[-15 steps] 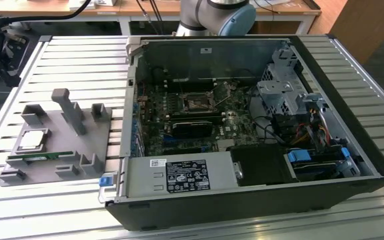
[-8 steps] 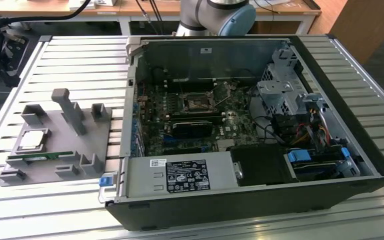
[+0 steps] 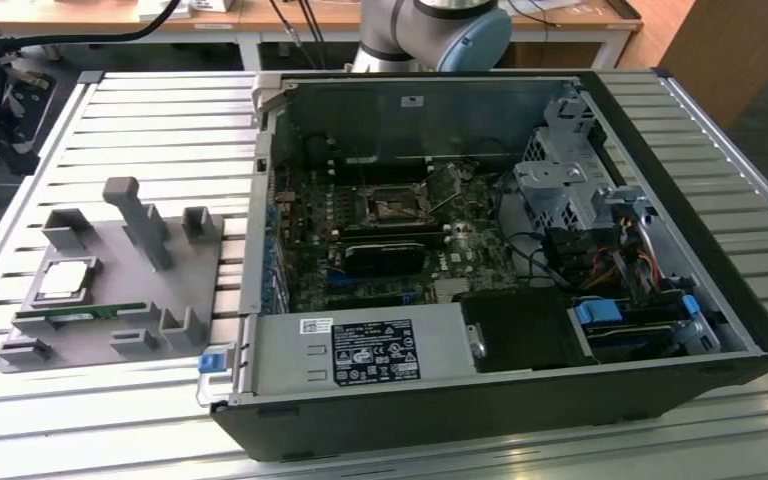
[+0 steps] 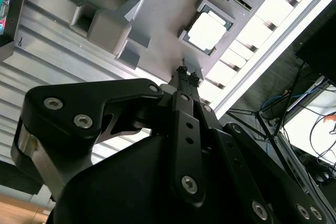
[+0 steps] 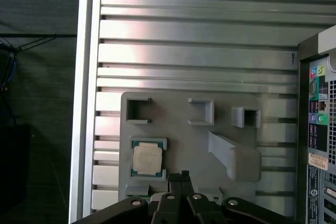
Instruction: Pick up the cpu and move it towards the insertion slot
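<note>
The cpu [image 3: 64, 281], a flat silver square chip, lies in its holder on the grey fixture plate [image 3: 104, 300] at the exterior view's left. It also appears in both wrist views, as cpu [image 5: 147, 158] and cpu [image 4: 207, 31]. My gripper [image 5: 184, 174] hangs well above the plate, a little to one side of the chip. The fingertips of the gripper [image 4: 189, 71] are pressed together with nothing between them. The insertion slot [image 3: 395, 207] is the square socket with a metal bracket on the motherboard inside the open computer case [image 3: 491, 250].
A tall grey post [image 3: 144, 222] and several small blocks rise from the fixture plate. A green memory stick [image 3: 80, 314] lies near the cpu. The slatted aluminium table [image 5: 199, 40] ends at an edge [image 5: 86, 103] close to the plate. The case wall [image 3: 261, 200] stands between plate and motherboard.
</note>
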Tool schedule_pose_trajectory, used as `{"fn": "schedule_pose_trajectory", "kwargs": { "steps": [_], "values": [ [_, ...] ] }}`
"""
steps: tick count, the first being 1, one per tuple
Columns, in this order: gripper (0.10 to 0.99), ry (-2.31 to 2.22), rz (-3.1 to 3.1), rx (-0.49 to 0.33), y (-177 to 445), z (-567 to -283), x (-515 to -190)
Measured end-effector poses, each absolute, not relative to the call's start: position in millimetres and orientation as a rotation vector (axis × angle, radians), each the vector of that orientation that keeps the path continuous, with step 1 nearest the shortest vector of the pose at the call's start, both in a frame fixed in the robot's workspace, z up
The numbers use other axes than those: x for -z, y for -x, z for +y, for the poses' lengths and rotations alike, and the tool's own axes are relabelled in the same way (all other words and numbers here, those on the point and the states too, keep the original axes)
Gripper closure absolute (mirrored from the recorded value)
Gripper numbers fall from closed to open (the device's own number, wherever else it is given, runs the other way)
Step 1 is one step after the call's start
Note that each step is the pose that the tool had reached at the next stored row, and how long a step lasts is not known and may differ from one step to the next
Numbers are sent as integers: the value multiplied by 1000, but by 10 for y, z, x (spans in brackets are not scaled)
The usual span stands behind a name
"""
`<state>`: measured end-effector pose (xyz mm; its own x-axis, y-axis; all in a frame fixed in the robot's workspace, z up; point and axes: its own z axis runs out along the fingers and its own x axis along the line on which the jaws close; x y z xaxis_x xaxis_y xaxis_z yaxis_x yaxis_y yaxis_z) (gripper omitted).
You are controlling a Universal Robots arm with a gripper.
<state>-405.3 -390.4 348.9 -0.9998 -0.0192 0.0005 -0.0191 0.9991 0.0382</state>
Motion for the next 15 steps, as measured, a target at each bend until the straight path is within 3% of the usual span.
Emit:
{"fn": "schedule_pose_trajectory", "kwargs": {
  "steps": [15],
  "values": [
    [980, -30, -3140, 60, 4128, -3906, -3458]
  ]
}}
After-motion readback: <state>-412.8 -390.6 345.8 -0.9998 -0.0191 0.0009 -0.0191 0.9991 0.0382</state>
